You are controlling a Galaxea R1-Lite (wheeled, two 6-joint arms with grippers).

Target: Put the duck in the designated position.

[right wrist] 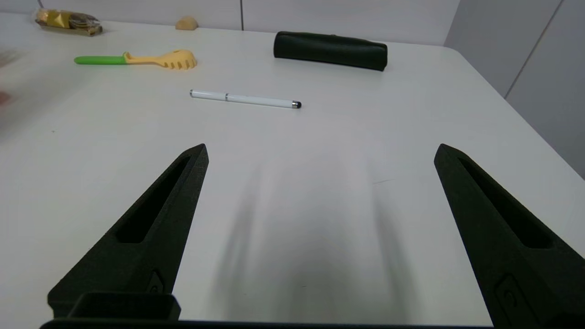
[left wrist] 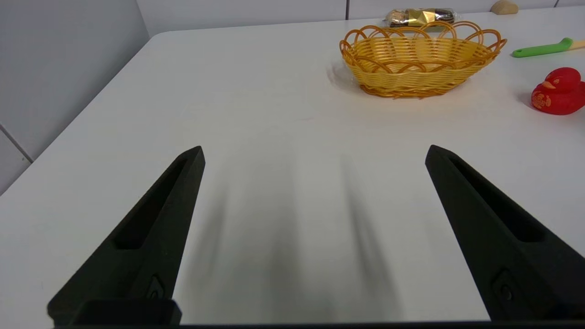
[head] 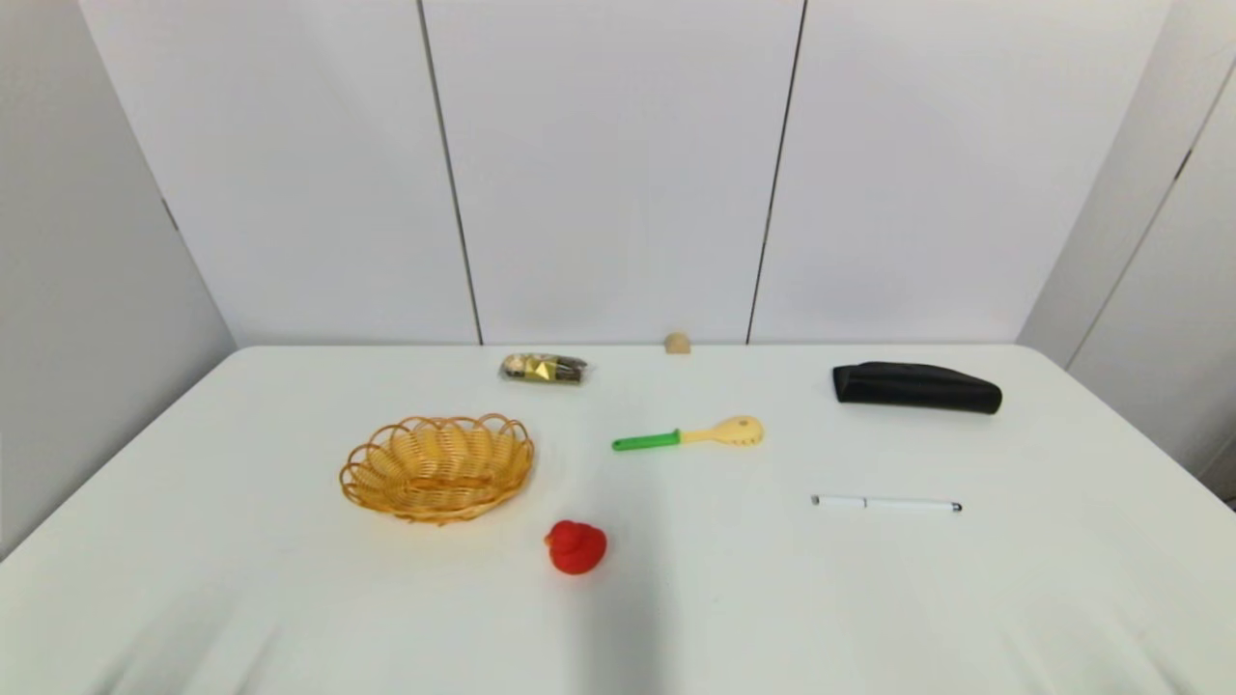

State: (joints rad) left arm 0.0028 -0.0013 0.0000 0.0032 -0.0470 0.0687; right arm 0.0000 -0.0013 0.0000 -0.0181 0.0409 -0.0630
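Both claws, left and right, hang spread over bare surface, so the duck sits untouched beside the basket, its likely destination.

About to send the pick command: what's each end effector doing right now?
Left end effector: open, holding nothing, over bare table short of the duck.
Right end effector: open, holding nothing, over bare table near the pen.
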